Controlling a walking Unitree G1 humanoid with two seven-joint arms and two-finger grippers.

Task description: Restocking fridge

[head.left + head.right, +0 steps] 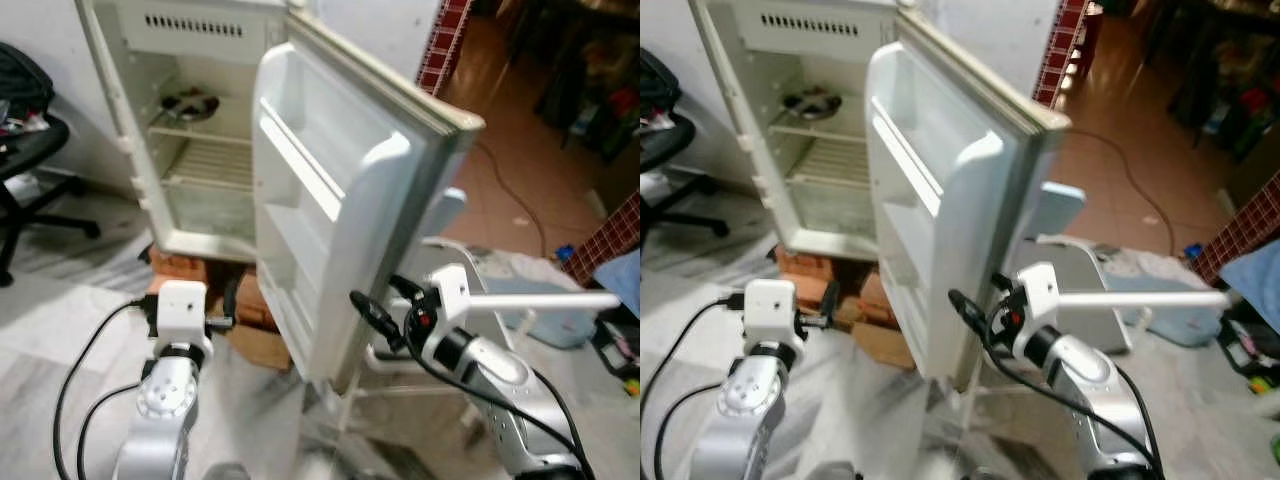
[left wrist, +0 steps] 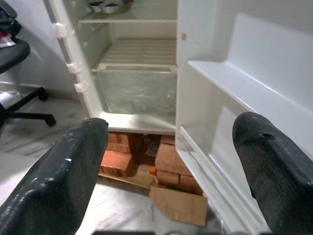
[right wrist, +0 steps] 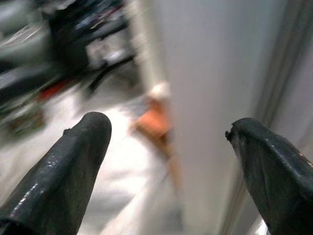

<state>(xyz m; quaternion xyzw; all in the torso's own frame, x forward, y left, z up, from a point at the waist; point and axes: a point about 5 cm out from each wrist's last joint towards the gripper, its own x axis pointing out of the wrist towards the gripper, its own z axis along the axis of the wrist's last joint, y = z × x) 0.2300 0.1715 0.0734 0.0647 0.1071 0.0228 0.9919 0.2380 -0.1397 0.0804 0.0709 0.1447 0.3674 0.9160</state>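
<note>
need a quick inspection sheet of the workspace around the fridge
surface: pale tiled floor.
job's things: fridge open, standing on bricks; door swung wide, its shelves bare; a dish on the upper shelf.
clutter: flat cardboard by the bricks.
grippers: left gripper open, facing the fridge; right gripper open at the door's edge.
cables: black cable by the left arm; cord across the floor.
surroundings: office chair at left.

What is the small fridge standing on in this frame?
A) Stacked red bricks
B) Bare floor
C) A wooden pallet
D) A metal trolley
A: red bricks are stacked under the base of the open fridge, with a piece of cardboard lying on the floor in front of them; the left tool is open and points toward them.
</note>
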